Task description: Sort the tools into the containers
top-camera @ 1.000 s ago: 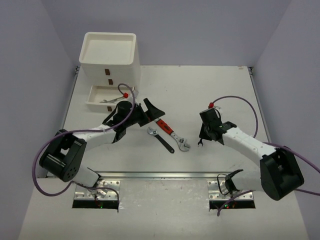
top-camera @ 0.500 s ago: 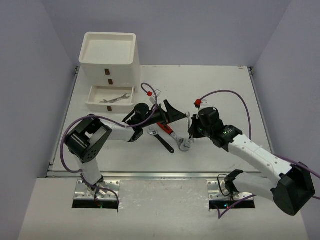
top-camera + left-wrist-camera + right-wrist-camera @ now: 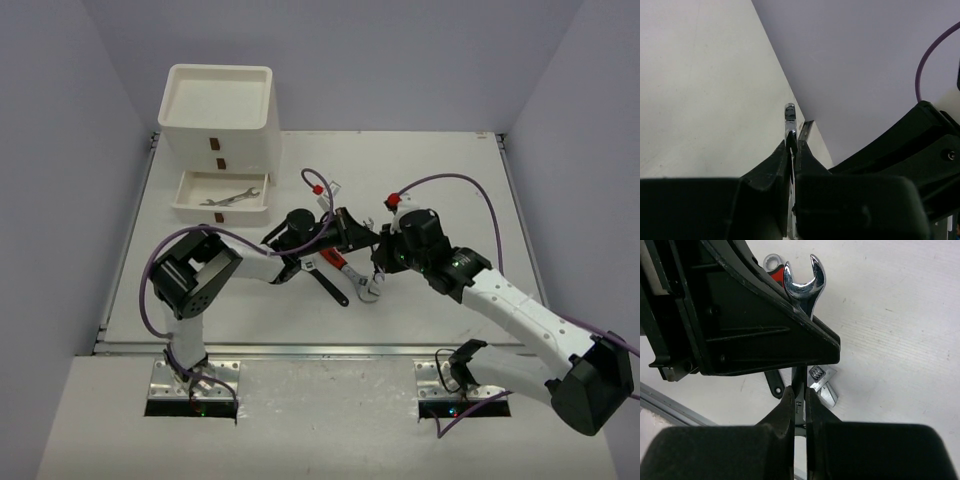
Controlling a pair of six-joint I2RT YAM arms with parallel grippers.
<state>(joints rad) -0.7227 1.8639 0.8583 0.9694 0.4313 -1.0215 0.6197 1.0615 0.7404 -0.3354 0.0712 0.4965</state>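
Left fingers (image 3: 772,170) now clamp silver wrench (image 3: 804,284) with right fingers (image 3: 784,412); stamping illegible.

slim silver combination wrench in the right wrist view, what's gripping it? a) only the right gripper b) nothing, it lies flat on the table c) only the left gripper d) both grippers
d: the right gripper is shut on the slim silver combination wrench low on its shank, and the left gripper is shut on it further up.
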